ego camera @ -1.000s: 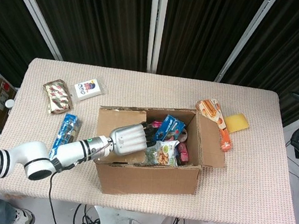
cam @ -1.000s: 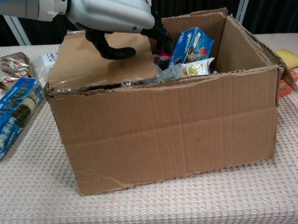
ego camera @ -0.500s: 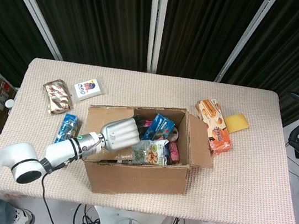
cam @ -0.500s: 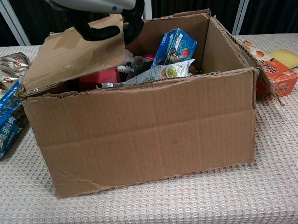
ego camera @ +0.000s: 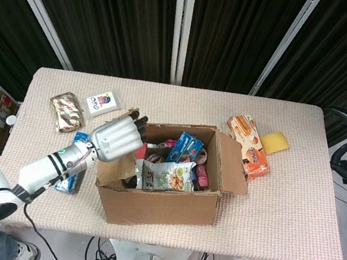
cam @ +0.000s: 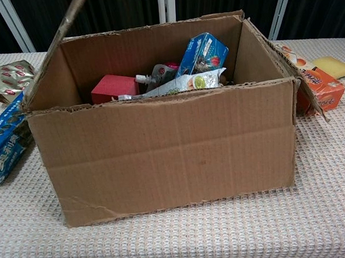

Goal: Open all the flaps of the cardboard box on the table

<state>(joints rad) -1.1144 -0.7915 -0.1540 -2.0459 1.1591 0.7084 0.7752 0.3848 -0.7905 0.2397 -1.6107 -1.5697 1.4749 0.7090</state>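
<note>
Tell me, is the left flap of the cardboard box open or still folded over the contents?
Open, but not folded down: the left flap stands raised and tilted inward, with the left hand at it, and the contents show.

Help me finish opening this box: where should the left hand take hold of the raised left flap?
Grip the free top edge of the brown cardboard flap, fingers coming from inside the brown cardboard box, then push outward. It stands tilted, hinged low, and the left hand is already above it.

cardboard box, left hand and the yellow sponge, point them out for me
cardboard box (cam: pixel 162 158), chest view, middle of its front wall
left hand (ego camera: pixel 117 138), head view, back of the hand
yellow sponge (ego camera: pixel 274 142), head view, middle of its top face
</note>
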